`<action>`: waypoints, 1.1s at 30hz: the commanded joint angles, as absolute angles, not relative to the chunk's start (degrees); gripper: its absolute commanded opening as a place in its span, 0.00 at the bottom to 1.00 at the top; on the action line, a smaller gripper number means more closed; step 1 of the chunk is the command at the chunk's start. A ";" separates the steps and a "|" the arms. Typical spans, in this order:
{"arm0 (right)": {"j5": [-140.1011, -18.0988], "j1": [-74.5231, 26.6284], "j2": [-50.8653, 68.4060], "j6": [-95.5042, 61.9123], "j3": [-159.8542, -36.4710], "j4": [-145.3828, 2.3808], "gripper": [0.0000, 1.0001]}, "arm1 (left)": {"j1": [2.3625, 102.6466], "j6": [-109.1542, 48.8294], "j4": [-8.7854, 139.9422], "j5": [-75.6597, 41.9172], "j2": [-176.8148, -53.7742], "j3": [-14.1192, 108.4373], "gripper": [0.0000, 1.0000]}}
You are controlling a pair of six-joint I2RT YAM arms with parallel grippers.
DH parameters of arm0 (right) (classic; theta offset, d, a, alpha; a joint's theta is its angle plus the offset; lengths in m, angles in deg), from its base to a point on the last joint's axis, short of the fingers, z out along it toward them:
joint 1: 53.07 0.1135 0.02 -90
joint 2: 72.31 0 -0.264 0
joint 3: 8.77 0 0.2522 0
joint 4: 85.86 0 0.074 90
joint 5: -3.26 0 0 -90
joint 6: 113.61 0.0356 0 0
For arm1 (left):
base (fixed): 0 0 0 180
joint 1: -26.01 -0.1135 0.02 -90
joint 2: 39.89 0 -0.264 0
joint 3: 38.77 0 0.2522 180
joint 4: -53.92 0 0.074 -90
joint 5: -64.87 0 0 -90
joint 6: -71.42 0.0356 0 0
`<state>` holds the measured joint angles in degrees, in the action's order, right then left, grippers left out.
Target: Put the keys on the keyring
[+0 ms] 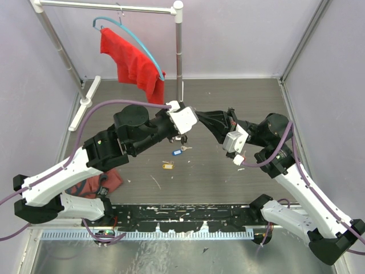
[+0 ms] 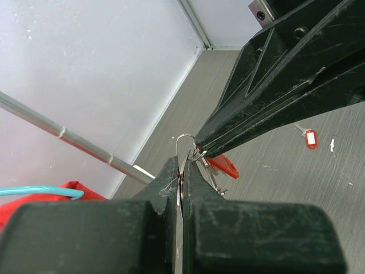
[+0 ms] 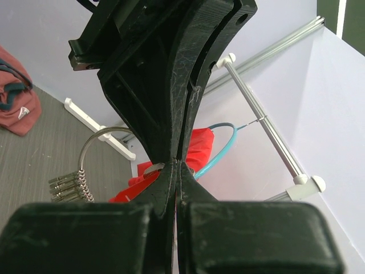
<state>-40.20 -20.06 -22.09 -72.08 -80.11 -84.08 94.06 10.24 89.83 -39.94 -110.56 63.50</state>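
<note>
The keyring (image 2: pixel 182 137) is being held up off the table (image 1: pixel 228 103), mid-way between the two arms. Its thin wire is being pinched in the narrow, nearly closed jaws of the left gripper (image 2: pixel 181 171). In the right wrist view a bunch of silver keys (image 3: pixel 71 186) is being carried on the ring's loop, so part of the job is being judged as done.

A red-tagged key (image 2: pixel 223 166) is being presented to the ring by the right gripper (image 3: pixel 174 170), whose jaws are being kept fully closed on it. The key's metal head is being pressed right against the wire at the top of the loop. Whether the wire is passing through the key's hole cannot be told, so this key is being counted as in progress, not finished.

Further out, loose pieces are lying on the table below the grippers: a blue-tagged key (image 1: pixel 178 152) and a key with a yellowish tag (image 1: pixel 167 165), whose colour cannot be told as yellow or brown. A small red-rimmed tag (image 2: pixel 311 138) is also being shown on the table in the left wrist view. At least the held key is being judged as left to thread, and possibly more.
</note>
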 commanded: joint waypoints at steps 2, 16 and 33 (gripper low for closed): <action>-43.89 -19.86 -23.36 -71.41 -80.28 -88.78 0.01 | 94.56 9.68 87.90 -38.23 -110.11 65.25 0.00; -44.89 -19.90 -24.33 -71.84 -80.39 -88.39 0.01 | 94.65 9.72 88.30 -38.36 -110.20 65.08 0.00; -46.31 -19.85 -24.40 -74.99 -82.57 -82.11 0.01 | 94.71 10.37 88.42 -36.11 -108.93 63.47 0.00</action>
<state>-44.74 -19.82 -24.06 -73.43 -79.87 -83.58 94.38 10.28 89.99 -38.54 -110.54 63.50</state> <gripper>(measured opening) 0.030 0.061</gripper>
